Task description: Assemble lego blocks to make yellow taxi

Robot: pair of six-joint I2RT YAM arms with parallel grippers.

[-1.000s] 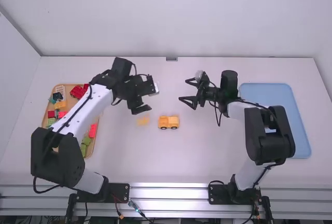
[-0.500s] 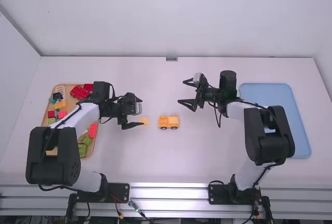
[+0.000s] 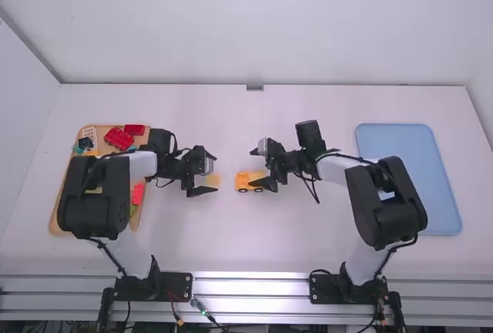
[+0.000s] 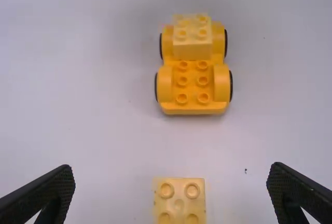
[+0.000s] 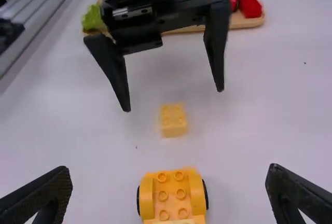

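1. The clock is read from above, 12 pointing away from the arm bases. At the table's 9 o'clock side sits a tan wooden tray [image 3: 55, 221]: white frame-like piece [image 3: 88, 132] near its 11, glossy red blocks [image 3: 118, 139] near its 1, another red piece [image 3: 138, 193] near its 4. The left arm crosses over the tray, hiding much of its middle.

2. The left gripper [image 3: 215, 173] points to 3 o'clock, fingers spread wide with nothing pinched.

3. Between those fingers, touching neither, a small pale yellow plastic block with studs [image 3: 212, 181] rests on the table.

4. Just beside it at 3 o'clock stands the orange-yellow plastic car base with black wheels [image 3: 245, 181], upright. Its 9 o'clock end has bare studs; its 3 o'clock end carries a pale yellow stacked block [image 4: 192, 40].

5. The right gripper [image 3: 253, 167] faces 9 o'clock at the car base, fingers spread, empty. In the high view its nearer finger covers part of the car's 4 o'clock side.

6. Well apart at 3 o'clock lies a light blue tray [image 3: 408, 179], with the right arm reaching over its near-left portion.
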